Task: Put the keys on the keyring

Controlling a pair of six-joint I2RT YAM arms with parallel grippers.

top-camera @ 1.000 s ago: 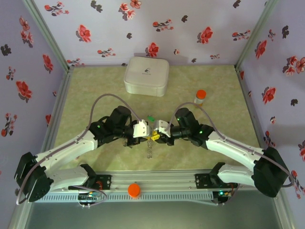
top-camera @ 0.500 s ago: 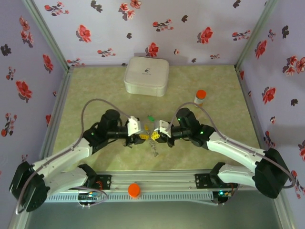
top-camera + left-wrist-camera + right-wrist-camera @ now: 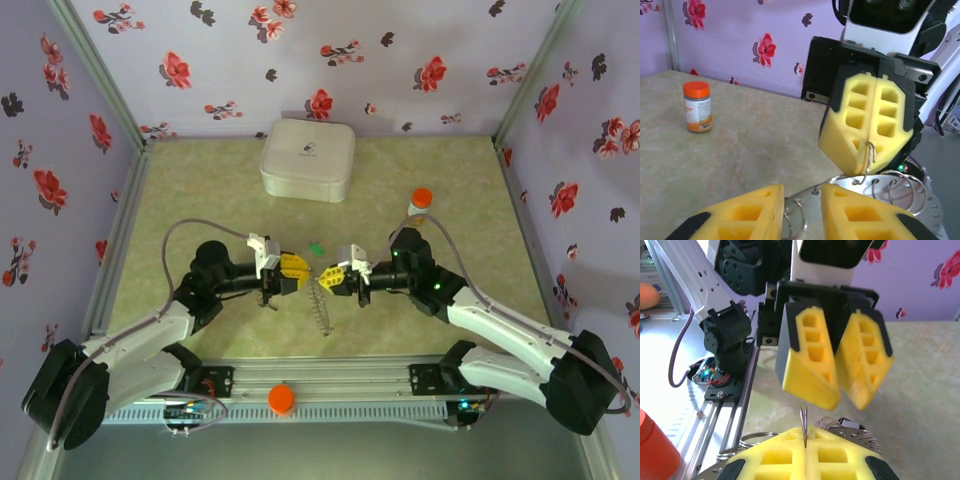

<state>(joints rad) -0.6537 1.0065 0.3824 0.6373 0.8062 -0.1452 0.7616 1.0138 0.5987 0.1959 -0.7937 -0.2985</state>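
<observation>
Though the white case (image 3: 307, 158) bears a small grey mark and the orange-capped bottle (image 3: 698, 106) a label, neither can be read. At left, the left gripper (image 3: 297, 272) has its pads parted, grasping nothing. Beside it the keyring (image 3: 321, 310) shows from above as a narrow strip, its long axis running from the grippers toward the near edge. In the left wrist view that gripper's own pad partly hides it. A green tab (image 3: 316, 247) lies just beyond. The right gripper (image 3: 326, 279) is clenched on a thin wire loop (image 3: 803, 416) at the keyring's edge.
</observation>
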